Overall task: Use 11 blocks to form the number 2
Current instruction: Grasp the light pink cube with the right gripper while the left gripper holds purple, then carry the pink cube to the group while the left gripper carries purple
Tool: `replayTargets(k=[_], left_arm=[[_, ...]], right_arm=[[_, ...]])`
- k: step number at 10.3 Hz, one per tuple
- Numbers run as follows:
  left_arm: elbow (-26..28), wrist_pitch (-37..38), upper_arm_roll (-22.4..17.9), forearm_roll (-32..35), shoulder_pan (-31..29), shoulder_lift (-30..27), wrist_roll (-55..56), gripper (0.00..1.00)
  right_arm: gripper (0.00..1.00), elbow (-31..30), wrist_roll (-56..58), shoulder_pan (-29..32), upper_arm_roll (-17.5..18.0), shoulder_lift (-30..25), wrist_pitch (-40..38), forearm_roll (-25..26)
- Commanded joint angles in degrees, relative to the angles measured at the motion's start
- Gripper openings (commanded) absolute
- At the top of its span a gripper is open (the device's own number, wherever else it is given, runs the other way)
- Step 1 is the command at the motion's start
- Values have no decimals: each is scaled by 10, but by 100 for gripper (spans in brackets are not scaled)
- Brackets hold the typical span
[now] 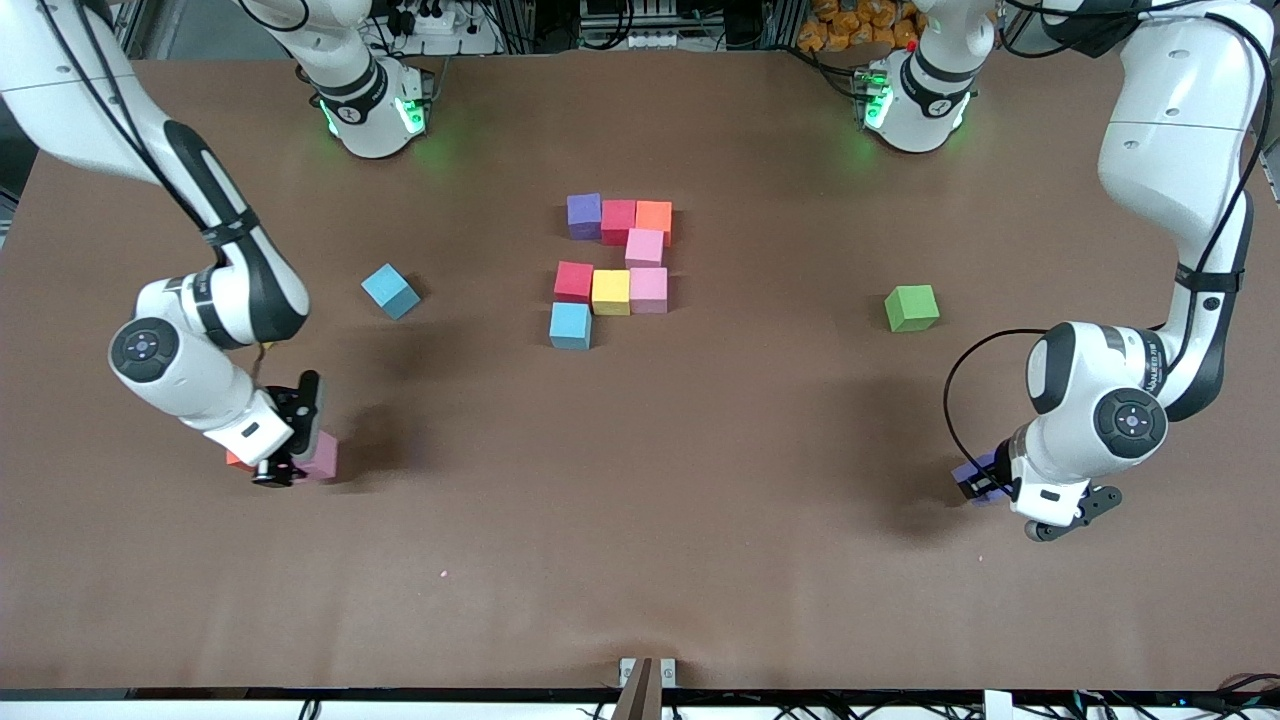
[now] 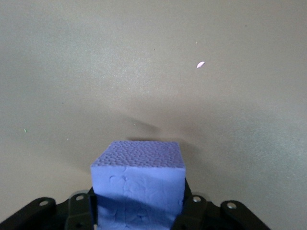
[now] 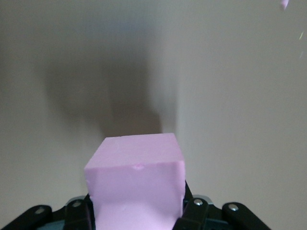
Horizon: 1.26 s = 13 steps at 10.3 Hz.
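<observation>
You have the left gripper [image 2: 139,215] pinching a purple block [image 2: 138,184], the right gripper [image 3: 136,215] pinching a pink block [image 3: 135,184], both nearer the camera than the partial number 2 [image 1: 618,265].

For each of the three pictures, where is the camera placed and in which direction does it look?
Front view: high across the table, facing both arm bases; shows the unfinished digit, loose blue and green cubes, both arms.
Left wrist view: on the left arm's wrist, looking past the left gripper at its purple cube.
Right wrist view: on the right wrist, looking past the right gripper at its pink cube.
Shared: the front view also shows both held cubes, purple and pink.
</observation>
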<state>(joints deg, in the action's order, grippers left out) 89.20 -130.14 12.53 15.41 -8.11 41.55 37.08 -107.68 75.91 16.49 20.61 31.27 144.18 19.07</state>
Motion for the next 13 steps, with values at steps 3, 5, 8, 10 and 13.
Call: replayTargets(k=[3, 5, 8, 10, 13], left_arm=[[10, 18, 2, 16, -2, -16, 8, 35], [12, 25, 2, 16, -4, -23, 7, 35], [12, 46, 3, 14, -5, -36, 13, 35], [14, 71, 3, 14, -5, -48, 13, 35], [24, 77, 6, 14, -3, -49, 36, 35]], right_arm=[[3, -10, -278, -111, -1, -11, -5, -15], [4, -19, -458, -153, 1, -16, -7, -17], [0, -20, -761, -220, 5, -17, -39, -22], [0, -20, -989, -271, 18, -15, -50, -47], [0, -2, -1150, -291, 17, -10, -64, -54]])
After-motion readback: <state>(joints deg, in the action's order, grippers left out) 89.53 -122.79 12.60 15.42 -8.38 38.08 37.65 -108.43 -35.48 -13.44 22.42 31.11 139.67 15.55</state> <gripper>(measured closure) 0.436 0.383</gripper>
